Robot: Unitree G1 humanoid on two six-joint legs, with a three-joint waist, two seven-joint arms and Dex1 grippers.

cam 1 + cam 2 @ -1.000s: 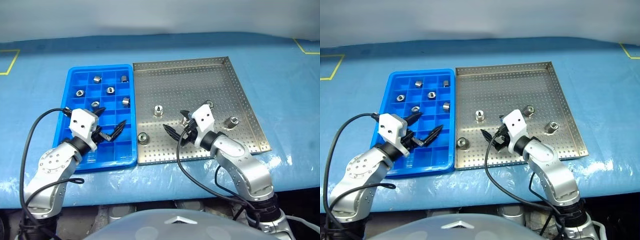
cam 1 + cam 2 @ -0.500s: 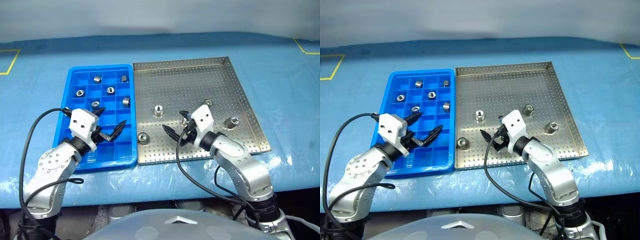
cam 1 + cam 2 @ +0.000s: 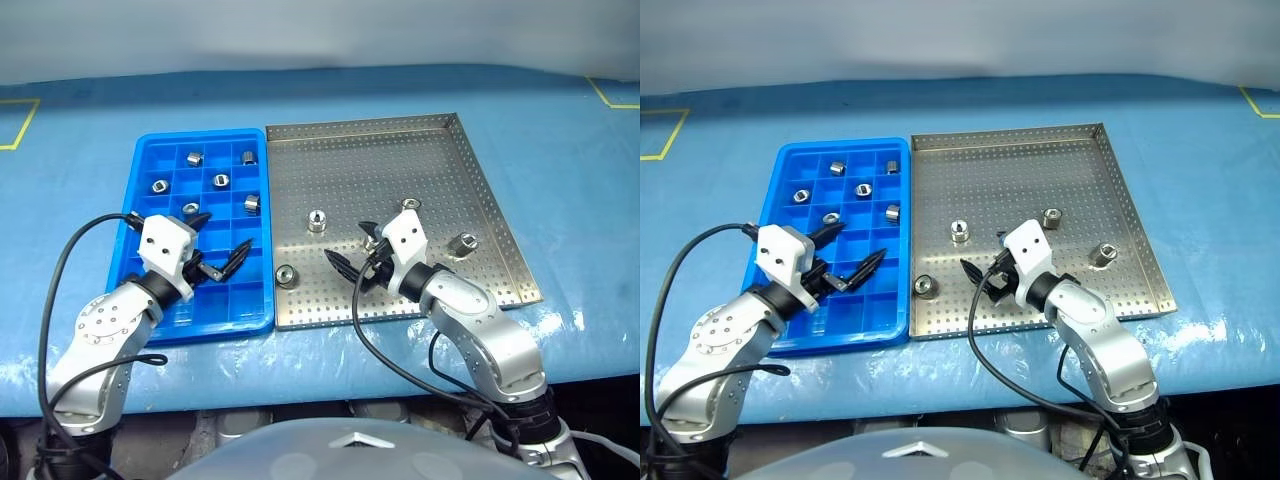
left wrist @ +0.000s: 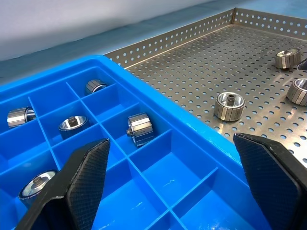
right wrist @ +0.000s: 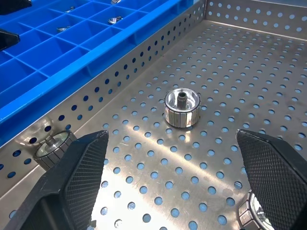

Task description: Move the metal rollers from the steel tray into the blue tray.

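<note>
Blue sheeting over table (image 3: 560,150), yellow tape corners (image 3: 20,125), pale wall (image 3: 300,30)

Roller (image 5: 253,215) cut off — frame edge.

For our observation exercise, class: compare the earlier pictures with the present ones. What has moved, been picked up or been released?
Only the rearmost roller on the steel tray has shifted slightly. The left claw stays open over the blue tray and the right claw stays open over the steel tray, both empty. Six metal rollers sit in blue compartments, and five lie on the steel tray.
</note>
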